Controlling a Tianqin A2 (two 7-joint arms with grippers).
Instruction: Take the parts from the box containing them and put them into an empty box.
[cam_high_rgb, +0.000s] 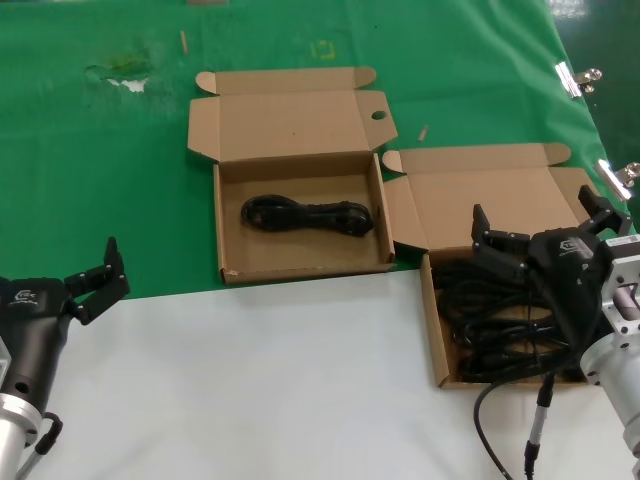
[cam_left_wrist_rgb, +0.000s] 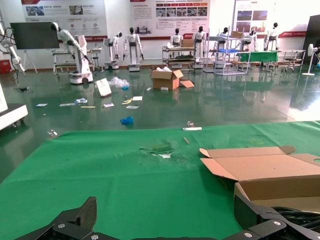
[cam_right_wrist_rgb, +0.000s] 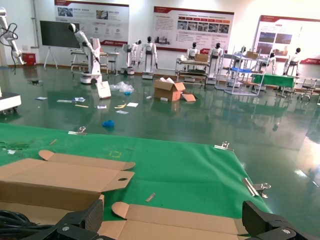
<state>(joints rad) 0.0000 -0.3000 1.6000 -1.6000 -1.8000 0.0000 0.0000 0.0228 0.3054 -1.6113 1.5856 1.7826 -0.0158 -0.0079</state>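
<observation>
The box containing the parts (cam_high_rgb: 436, 340) lies at the right with its lid (cam_high_rgb: 500, 195) open, and several black cable bundles (cam_high_rgb: 490, 320) lie in it. My right gripper (cam_high_rgb: 535, 215) hovers open and empty just above those cables; in the right wrist view (cam_right_wrist_rgb: 175, 216) it is over that lid (cam_right_wrist_rgb: 175, 227). The other box (cam_high_rgb: 300, 265) lies in the middle with one cable bundle (cam_high_rgb: 305, 213) inside. It also shows in the left wrist view (cam_left_wrist_rgb: 280, 187) and the right wrist view (cam_right_wrist_rgb: 55, 192). My left gripper (cam_high_rgb: 95, 268) (cam_left_wrist_rgb: 166, 212) is parked open and empty at the lower left.
Green cloth (cam_high_rgb: 100, 180) covers the far table, with a worn patch (cam_high_rgb: 125, 72). Bare white tabletop (cam_high_rgb: 280, 380) lies in front. Metal clips (cam_high_rgb: 572, 78) hold the cloth's right edge. A thin black wire (cam_high_rgb: 490, 410) hangs from my right arm.
</observation>
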